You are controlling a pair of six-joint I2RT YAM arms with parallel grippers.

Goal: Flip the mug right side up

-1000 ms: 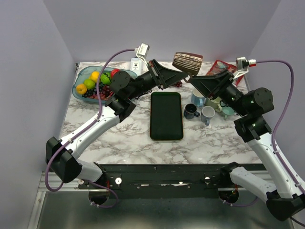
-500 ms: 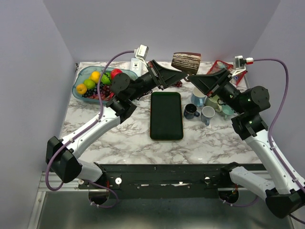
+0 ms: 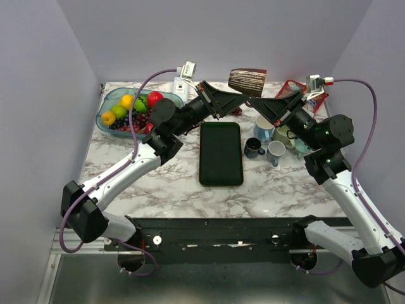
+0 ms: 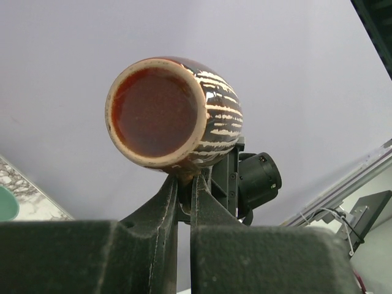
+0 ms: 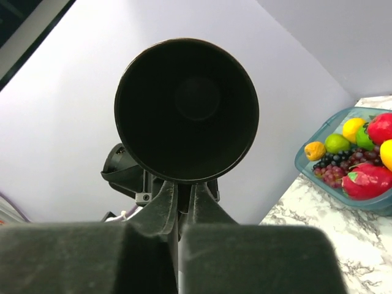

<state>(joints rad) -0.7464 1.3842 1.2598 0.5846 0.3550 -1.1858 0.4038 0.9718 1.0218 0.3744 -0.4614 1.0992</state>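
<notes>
The brown mug with white stripes point(image 3: 247, 80) hangs on its side in the air over the back of the table. Its base faces the left arm and its mouth faces the right arm. My left gripper point(image 3: 242, 96) is shut on it from below left. In the left wrist view the mug's base sits just above the left gripper point(image 4: 187, 177). My right gripper point(image 3: 254, 101) is shut on it from below right. In the right wrist view the mug's dark mouth point(image 5: 187, 110) fills the space above the right gripper point(image 5: 184, 184).
A black tray point(image 3: 221, 153) lies mid-table. A dark mug point(image 3: 254, 148), a pale mug point(image 3: 276, 152) and a light blue mug point(image 3: 262, 130) stand right of it. A fruit bowl point(image 3: 109, 103) is at the back left, a red packet point(image 3: 296, 87) at the back right.
The right arm has shifted slightly left and back. The mug has stayed almost in place between the two grippers.
</notes>
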